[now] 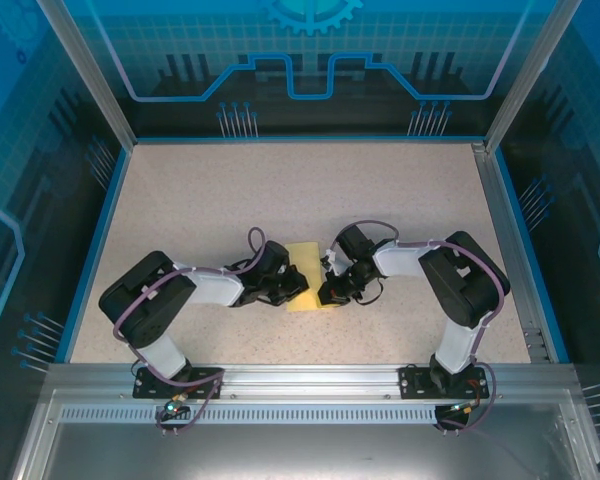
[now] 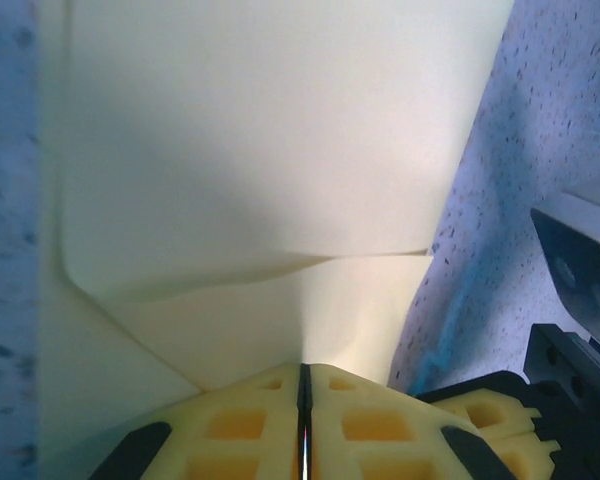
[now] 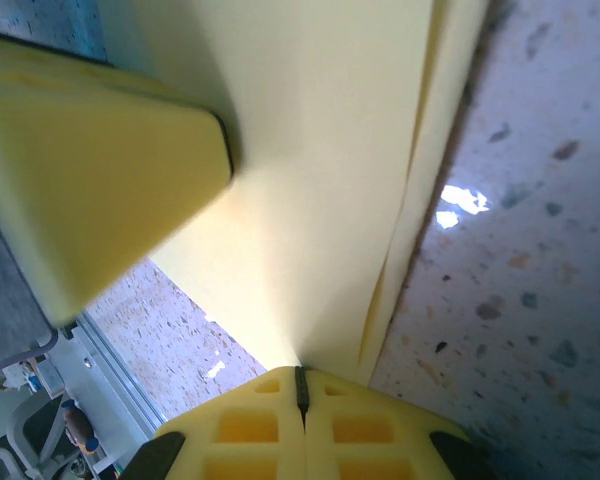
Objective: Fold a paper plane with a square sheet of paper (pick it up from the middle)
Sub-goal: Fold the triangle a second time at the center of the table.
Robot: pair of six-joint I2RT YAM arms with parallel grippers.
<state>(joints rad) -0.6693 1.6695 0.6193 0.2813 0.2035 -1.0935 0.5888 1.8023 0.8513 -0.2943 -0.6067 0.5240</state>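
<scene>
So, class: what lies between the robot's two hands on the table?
The folded yellow sheet of paper, plain in the top view. The wrist views show the left hand slightly open over the paper and the right hand shut on an edge of it.

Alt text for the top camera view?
Two robot arms reach inward and meet at a small yellow paper in the middle of a speckled table, left fingers over its middle, right fingers at its right. Blue panels surround it.

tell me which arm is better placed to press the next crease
Probably left: the left gripper is slightly open over the square sheet of paper just beside its unfinished crease; the right gripper only clamps the doubled edge.
</scene>
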